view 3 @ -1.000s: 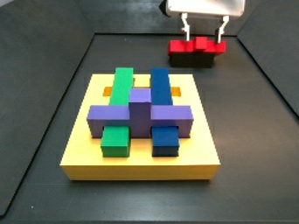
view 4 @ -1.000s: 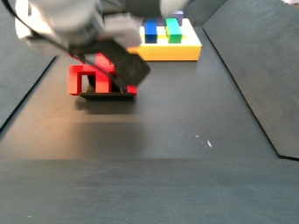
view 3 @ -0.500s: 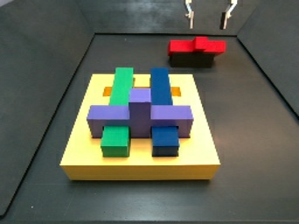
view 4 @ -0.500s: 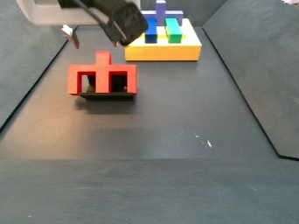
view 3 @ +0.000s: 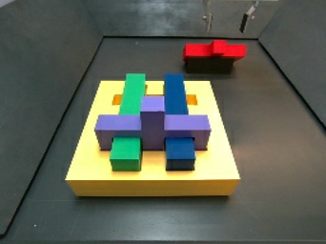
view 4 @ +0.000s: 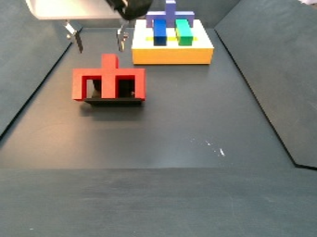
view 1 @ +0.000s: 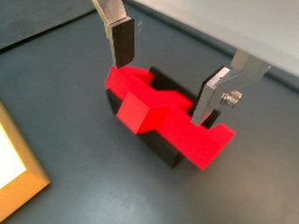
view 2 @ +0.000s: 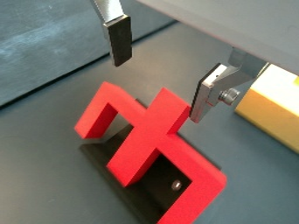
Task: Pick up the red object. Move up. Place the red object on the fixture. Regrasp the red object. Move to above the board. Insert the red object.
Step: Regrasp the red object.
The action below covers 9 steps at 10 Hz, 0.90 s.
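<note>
the red object [view 1: 162, 112] rests on top of the fixture [view 4: 113, 100], prongs out over its edge in a wrist view [view 2: 142, 145]. the gripper [view 1: 172, 63] hangs above it with its fingers [view 2: 118, 38] spread apart and empty, clear of the block. the board [view 3: 155, 143] lies well apart on the dark tabletop [view 4: 161, 148], carrying what looks like green, blue and purple blocks.

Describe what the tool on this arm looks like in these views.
The tool has two flat silver finger plates with dark pads, one fixed by a round screw. A side view shows its white body above the thin fingers.
</note>
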### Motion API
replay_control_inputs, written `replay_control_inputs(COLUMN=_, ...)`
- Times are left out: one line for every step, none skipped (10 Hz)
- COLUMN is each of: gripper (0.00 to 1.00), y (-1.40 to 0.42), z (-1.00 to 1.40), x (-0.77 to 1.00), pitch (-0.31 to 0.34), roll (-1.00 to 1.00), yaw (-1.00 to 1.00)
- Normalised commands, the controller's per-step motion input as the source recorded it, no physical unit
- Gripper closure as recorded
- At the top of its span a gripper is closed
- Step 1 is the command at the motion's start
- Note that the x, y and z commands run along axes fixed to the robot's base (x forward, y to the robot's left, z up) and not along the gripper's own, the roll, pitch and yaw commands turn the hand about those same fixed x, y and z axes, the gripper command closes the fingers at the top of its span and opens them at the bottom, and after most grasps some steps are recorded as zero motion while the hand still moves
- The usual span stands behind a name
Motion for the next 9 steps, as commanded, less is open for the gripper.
replay_control_inputs(gripper=0.0, y=-0.05, z=0.01, x=-0.12, pitch=0.0, roll=1.0, yaw=-0.05)
replay_control_inputs(gripper=0.0, y=-0.05, z=0.01, x=-0.12, pitch=0.0, roll=1.0, yaw=-0.05)
replay_control_inputs(gripper=0.0, y=-0.07, z=0.01, x=-0.11, pitch=0.0, roll=1.0, yaw=-0.05)
replay_control_inputs(gripper=0.0, y=-0.1, z=0.01, x=-0.09, pitch=0.0, roll=1.0, yaw=-0.04)
replay_control_inputs(gripper=0.0, y=-0.12, z=0.01, x=-0.06, pitch=0.0, roll=1.0, yaw=-0.03)
replay_control_inputs(gripper=0.0, y=-0.13, z=0.01, x=-0.03, pitch=0.0, roll=1.0, yaw=0.0)
replay_control_inputs(gripper=0.0, y=-0.15, z=0.01, x=0.0, pitch=0.0, roll=1.0, yaw=0.0)
replay_control_inputs(gripper=0.0, y=-0.19, z=0.0, x=0.0, pitch=0.0, roll=1.0, yaw=0.0)
replay_control_inputs(gripper=0.0, y=-0.19, z=0.0, x=0.0, pitch=0.0, roll=1.0, yaw=0.0)
